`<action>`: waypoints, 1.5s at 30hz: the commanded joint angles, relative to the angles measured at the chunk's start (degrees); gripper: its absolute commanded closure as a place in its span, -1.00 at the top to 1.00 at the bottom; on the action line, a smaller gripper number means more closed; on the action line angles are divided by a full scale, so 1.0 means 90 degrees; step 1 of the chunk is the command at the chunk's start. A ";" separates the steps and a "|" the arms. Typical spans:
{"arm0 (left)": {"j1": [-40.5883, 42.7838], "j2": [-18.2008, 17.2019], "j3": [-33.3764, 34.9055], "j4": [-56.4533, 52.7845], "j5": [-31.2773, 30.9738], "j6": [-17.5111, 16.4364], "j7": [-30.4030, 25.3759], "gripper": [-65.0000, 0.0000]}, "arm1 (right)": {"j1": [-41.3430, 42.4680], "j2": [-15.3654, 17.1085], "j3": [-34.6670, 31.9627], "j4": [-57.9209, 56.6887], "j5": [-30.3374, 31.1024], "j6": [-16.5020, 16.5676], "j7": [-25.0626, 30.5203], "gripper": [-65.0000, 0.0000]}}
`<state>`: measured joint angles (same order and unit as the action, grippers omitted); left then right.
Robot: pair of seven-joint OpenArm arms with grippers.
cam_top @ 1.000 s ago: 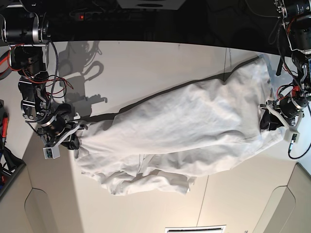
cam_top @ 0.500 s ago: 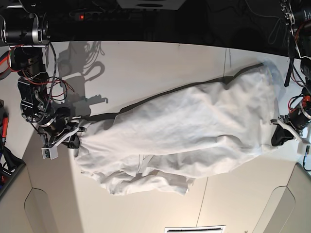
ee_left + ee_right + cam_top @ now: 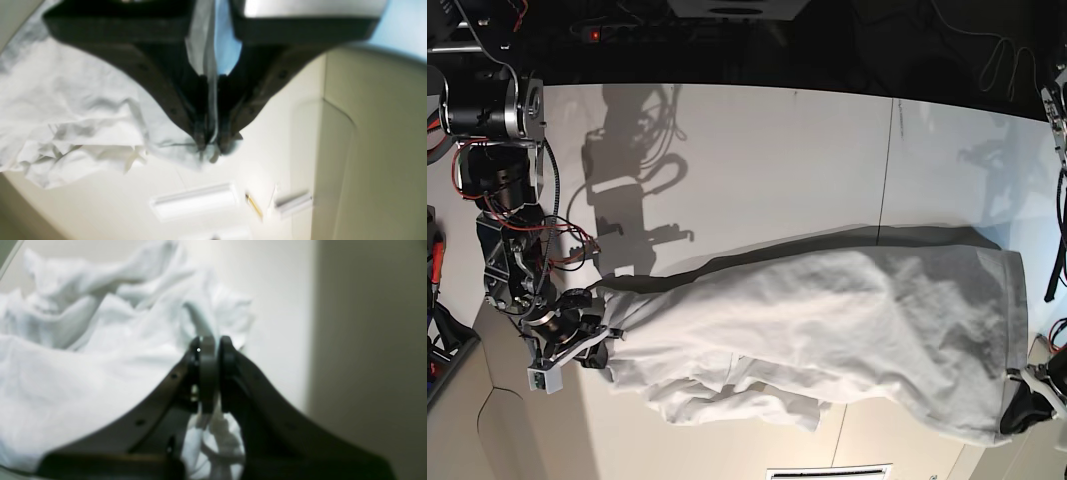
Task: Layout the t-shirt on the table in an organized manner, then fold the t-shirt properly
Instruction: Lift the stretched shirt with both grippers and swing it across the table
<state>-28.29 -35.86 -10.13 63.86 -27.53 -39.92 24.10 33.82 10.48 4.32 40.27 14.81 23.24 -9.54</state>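
Observation:
The white t-shirt [image 3: 827,325] hangs stretched in a long, wrinkled band across the table [image 3: 757,150], with a bunched fold sagging along its near edge. My right gripper [image 3: 597,352] is shut on its left end. My left gripper [image 3: 1019,408] is shut on its right end near the table's corner. Up close in the left wrist view, the left gripper [image 3: 210,145] pinches a thin fold of t-shirt [image 3: 66,116] between its dark fingers. The right wrist view shows the right gripper [image 3: 211,343] clamped on crumpled t-shirt [image 3: 83,373] cloth.
A thin dark seam [image 3: 888,170] crosses the table. Beige cut-out corners lie at the near left [image 3: 522,440] and near right [image 3: 367,150]. The right arm's motors and red wires [image 3: 497,190] stand at the left edge. Black background lies beyond the far edge.
Both grippers have moved toward the table's near edge, dragging the t-shirt with them. The left one travelled farther. The cloth is now pulled longer and flatter between them.

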 commanded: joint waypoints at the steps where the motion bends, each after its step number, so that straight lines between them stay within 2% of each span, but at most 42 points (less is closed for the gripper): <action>1: -0.0347 -0.0265 -0.0039 0.0112 -0.0306 -0.0009 -0.0272 -1.00 | 0.0347 0.0073 0.0126 0.0112 0.0005 -0.0024 0.0248 -1.00; 5: -0.1003 -0.0481 -0.0049 0.0112 -0.1192 -0.0009 -0.0141 -1.00 | 0.0882 0.0117 0.0588 0.0112 -0.0032 0.0056 0.0262 -1.00; 11: -0.1377 -0.0517 -0.0049 0.0112 -0.2710 -0.0009 0.1146 -1.00 | 0.1037 0.0153 0.0852 0.0114 0.0029 0.0831 0.0170 -1.00; 13: -0.1263 -0.0537 -0.0049 0.0112 -0.3162 -0.0009 0.1566 -1.00 | 0.0908 0.0153 0.0852 0.0141 0.0376 0.1180 0.0185 -1.00; 14: -0.1158 -0.0563 -0.0049 0.0112 -0.3400 -0.0009 0.1739 -1.00 | 0.0806 0.0155 0.0852 0.0231 0.0665 0.1234 0.0180 -1.00; 16: -0.0937 -0.0631 -0.0049 0.0112 -0.3840 -0.0009 0.1960 -1.00 | 0.0525 0.0153 0.0852 0.0607 0.1018 0.1277 0.0175 -1.00; 20: -0.0585 -0.0731 -0.0049 0.0112 -0.4410 -0.0009 0.2268 -1.00 | -0.0138 0.0168 0.0852 0.1809 0.1025 0.1297 -0.0277 -1.00; 24: -0.0323 -0.0775 -0.0049 0.0112 -0.5231 -0.0009 0.2924 -1.00 | -0.0911 0.0221 0.0852 0.3249 0.1207 0.1282 -0.0770 -1.00; 27: -0.0114 -0.0780 -0.0049 0.0112 -0.5668 -0.0009 0.3366 -1.00 | -0.1532 0.0253 0.0852 0.4172 0.1239 0.1275 -0.0918 -1.00; 30: 0.0112 -0.0823 -0.0049 0.0112 -0.5722 -0.0009 0.3640 -1.00 | -0.2113 0.0248 0.0852 0.4762 0.1239 0.1273 -0.0950 -1.00; 35: 0.0583 -0.1158 -0.0182 0.0112 -0.5644 -0.0009 0.3643 -1.00 | -0.2849 0.0342 0.0852 0.5039 0.1241 0.1226 -0.0947 -1.00; 45: 0.1435 -0.1256 -0.1428 0.0109 -0.4940 -0.0009 0.3638 -1.00 | -0.3570 0.0534 0.0860 0.5039 0.1236 0.1195 -0.1022 -1.00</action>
<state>-14.06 -45.41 -22.46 64.01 -70.43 -39.48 58.28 0.80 14.48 11.81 84.53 25.04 33.89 -20.27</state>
